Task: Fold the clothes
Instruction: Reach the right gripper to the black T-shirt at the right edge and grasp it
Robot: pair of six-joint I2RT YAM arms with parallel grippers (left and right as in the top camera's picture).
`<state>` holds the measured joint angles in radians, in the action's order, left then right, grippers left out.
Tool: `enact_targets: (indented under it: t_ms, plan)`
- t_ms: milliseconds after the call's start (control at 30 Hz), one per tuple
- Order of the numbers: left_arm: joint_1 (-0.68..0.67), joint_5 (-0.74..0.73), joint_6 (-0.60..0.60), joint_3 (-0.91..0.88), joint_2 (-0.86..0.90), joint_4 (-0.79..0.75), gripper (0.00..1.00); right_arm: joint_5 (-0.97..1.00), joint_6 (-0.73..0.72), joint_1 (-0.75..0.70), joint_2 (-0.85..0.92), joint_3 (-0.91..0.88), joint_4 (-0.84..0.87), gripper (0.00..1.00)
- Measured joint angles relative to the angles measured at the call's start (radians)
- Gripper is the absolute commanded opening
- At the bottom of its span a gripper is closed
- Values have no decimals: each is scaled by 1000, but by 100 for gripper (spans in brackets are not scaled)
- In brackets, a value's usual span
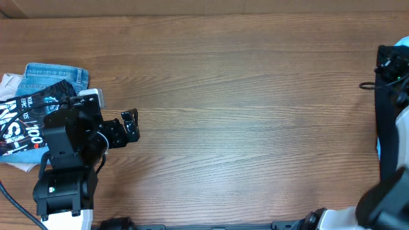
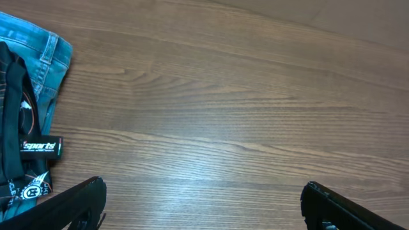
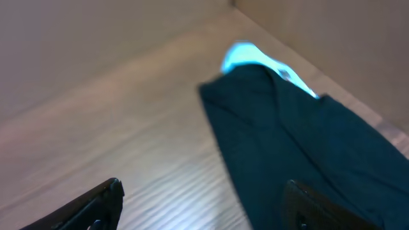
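The clothes [image 3: 307, 147], a plain black garment, lie on the wooden table at its right edge and fill the right half of the right wrist view. My right gripper [image 3: 203, 188] is open and high over the garment's left edge. One finger [image 3: 319, 207] is above the black fabric and the other [image 3: 96, 201] is above bare wood, with nothing gripped. In the overhead view the right arm [image 1: 386, 185] and the dark cloth merge at the right border. My left gripper [image 1: 130, 122] [image 2: 203, 185] stands open over bare wood at the left, empty.
A pile lies at the far left: blue jeans [image 1: 54, 75] [image 2: 38, 51] and a black shirt with white lettering [image 1: 25, 118] [image 2: 16, 128]. A light-blue cloth [image 3: 246, 56] peeks out beyond the black garment. The wooden table [image 1: 255, 128] spans between the two arms.
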<state>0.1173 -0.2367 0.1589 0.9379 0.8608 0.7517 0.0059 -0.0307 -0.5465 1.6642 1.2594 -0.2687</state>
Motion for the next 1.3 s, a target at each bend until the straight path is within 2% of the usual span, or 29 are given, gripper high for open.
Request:
enact_targets:
  t_ms: [267,500,700,1133,1300]
  plan:
    - [0,-1,0,0,0,0,97,71,5,-95,163,11,93,86]
    - [0,-7,0,0,0,0,96,92,4,-201,234,21,97,84]
    - [0,-14,0,0,0,0,96,99,5,-238,323,21,97,83]
    - [0,-14,0,0,0,0,96,99,4,-307,407,21,97,82]
    - [0,-14,0,0,0,0,95,99,5,-317,407,21,95,76]
